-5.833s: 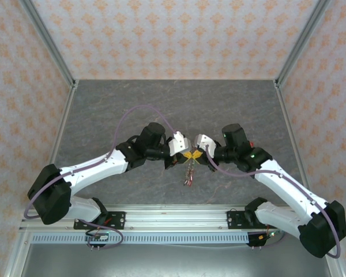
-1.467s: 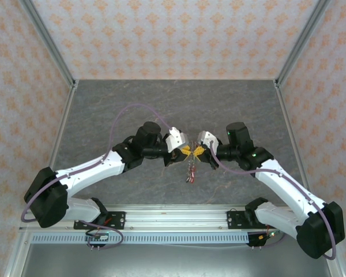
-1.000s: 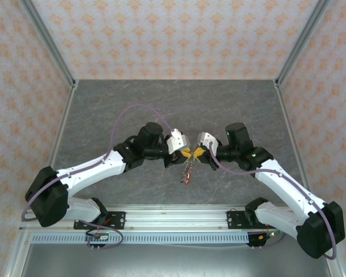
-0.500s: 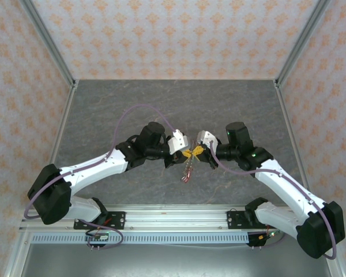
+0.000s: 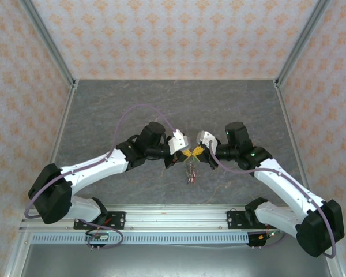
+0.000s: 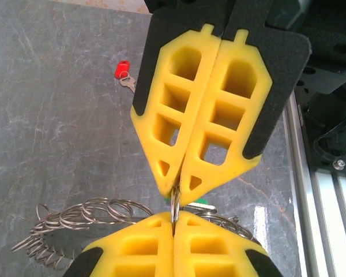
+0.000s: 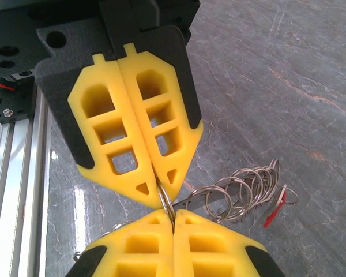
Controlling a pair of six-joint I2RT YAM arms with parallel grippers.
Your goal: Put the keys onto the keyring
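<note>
**Both pincers clenched on one loop of the keyring**

The keyring [image 6: 104, 209] is a bunch of thin, bright steel wire loops, fanned like a loose coil. It sits above the middle of the grey, marble-veined surface [image 5: 132, 104]. The left pincer [image 5: 185, 154] and the right pincer [image 5: 197, 151] meet tip to tip at the keyring, each squeezed tight on the same single loop, which stands edge-on between them. Their fingers [image 7: 132, 138] are moulded yellow plastic, pointed, with open square and triangular pockets, set in matt black holders.

The rest of the keyring's loops hang below the clamped one. A red-headed key [image 7: 275, 212] dangles at the keyring's outer end. A green key head [image 6: 203, 201] peeks out just beside the clamped loop. Another red-headed key [image 6: 122, 70], with a small silver blade, lies flat on the surface, well apart from the keyring.
</note>
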